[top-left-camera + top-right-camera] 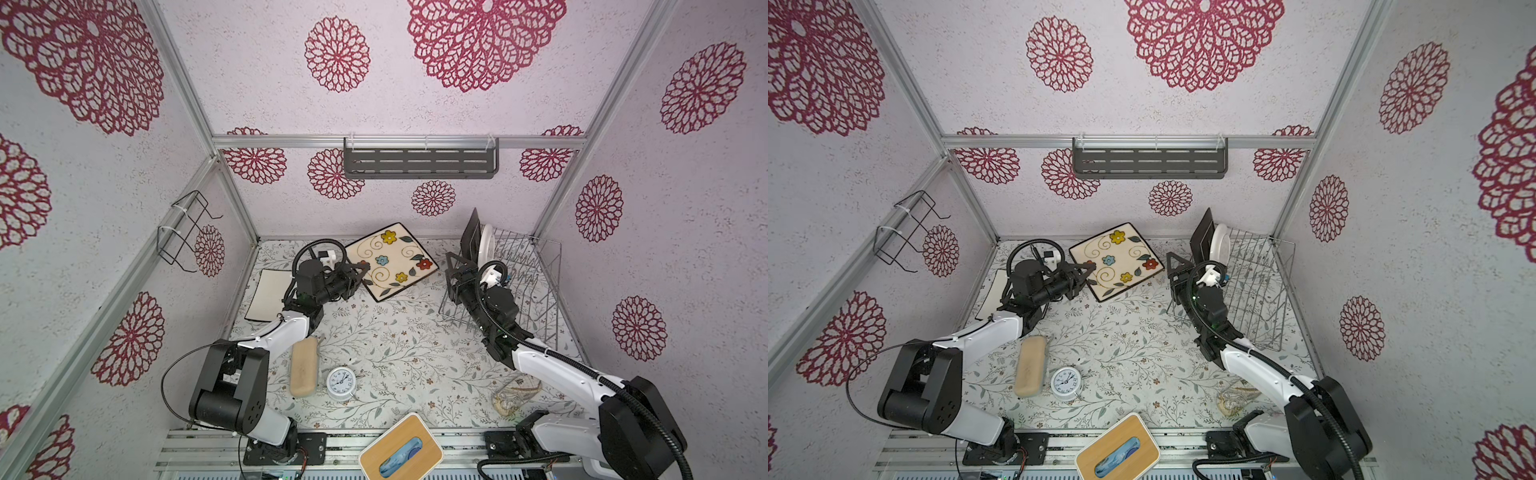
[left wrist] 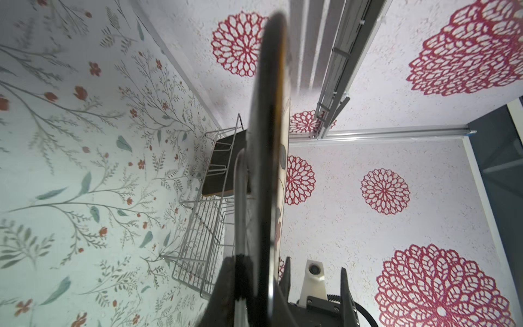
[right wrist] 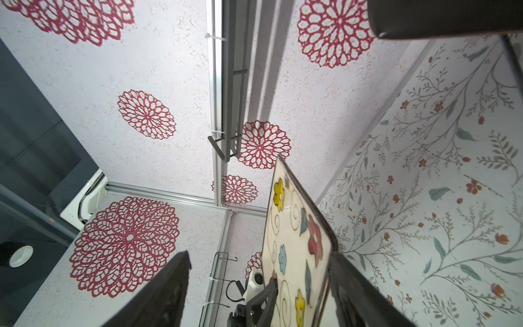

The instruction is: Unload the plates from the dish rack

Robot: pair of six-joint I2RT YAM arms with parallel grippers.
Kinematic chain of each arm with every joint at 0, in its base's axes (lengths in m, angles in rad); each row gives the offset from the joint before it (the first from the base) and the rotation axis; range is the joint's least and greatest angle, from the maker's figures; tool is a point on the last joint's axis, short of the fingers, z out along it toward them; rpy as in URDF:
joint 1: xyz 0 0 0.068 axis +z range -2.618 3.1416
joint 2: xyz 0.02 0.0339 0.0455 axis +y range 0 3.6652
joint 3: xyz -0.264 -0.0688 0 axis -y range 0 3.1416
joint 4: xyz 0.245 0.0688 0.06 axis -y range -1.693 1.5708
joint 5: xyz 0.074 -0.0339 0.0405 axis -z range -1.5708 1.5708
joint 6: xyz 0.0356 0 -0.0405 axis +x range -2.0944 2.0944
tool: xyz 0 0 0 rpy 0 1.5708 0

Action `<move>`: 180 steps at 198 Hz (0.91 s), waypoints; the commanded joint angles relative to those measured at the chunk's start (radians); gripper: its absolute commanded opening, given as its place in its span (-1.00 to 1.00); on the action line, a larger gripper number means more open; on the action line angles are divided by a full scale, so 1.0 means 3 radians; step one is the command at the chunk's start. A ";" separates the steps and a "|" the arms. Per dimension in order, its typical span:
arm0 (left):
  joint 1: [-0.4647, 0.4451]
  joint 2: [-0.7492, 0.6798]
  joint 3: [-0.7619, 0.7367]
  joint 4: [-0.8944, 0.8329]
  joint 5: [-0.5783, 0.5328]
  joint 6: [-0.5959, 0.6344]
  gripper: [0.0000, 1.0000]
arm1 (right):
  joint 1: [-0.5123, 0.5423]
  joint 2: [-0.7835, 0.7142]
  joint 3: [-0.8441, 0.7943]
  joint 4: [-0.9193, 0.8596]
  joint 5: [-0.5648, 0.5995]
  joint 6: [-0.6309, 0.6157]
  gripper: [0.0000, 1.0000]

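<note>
**Q:** Start at the left. What lies by your left hand?
**A:** Beside the wrist of my left gripper (image 1: 365, 271), a white square plate (image 1: 270, 297) with a thin dark rim lies flat on the table (image 1: 395, 353).

**Q:** And that hand itself?
**A:** It is clamped tight on one edge of the flowered plate (image 1: 390, 259). This is a rounded square with a cream face, a dark rim, thin curls, and yellow, blue and red flowers. It is held tilted in my left hand.

**Q:** Right hand?
**A:** The fingers of my right gripper (image 1: 451, 274) are spread wide and grip nothing. The plate's corner is just beside one finger. I cannot tell whether they touch.

**Q:** Beyond it?
**A:** The silver wire dish rack (image 1: 536, 286) is close behind that hand. A dark plate (image 1: 471, 237) and a round white plate (image 1: 487, 245) stand on edge at its far end.
</note>
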 commanded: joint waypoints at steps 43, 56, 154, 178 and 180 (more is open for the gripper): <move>0.0252 -0.0478 -0.0121 0.0535 -0.0143 0.0028 -1.00 | -0.0022 -0.0103 0.0012 0.0193 -0.0068 -0.0042 0.59; 0.0300 -0.0533 -0.0174 0.0546 -0.0187 0.0032 -1.00 | -0.0022 -0.0092 0.0017 0.0182 -0.0099 -0.0041 0.60; 0.0594 -0.1345 -0.0961 0.0473 -0.1092 0.0016 -1.00 | -0.0022 0.0129 0.0023 0.0266 -0.0397 0.0040 0.60; 0.0716 -0.1482 -0.1036 0.0379 -0.1116 0.0011 -1.00 | -0.0022 0.0193 -0.0003 0.0316 -0.0439 0.0076 0.60; 0.0726 -0.1488 -0.1043 0.0387 -0.1116 0.0005 -1.00 | -0.0022 0.0198 -0.0007 0.0321 -0.0444 0.0079 0.60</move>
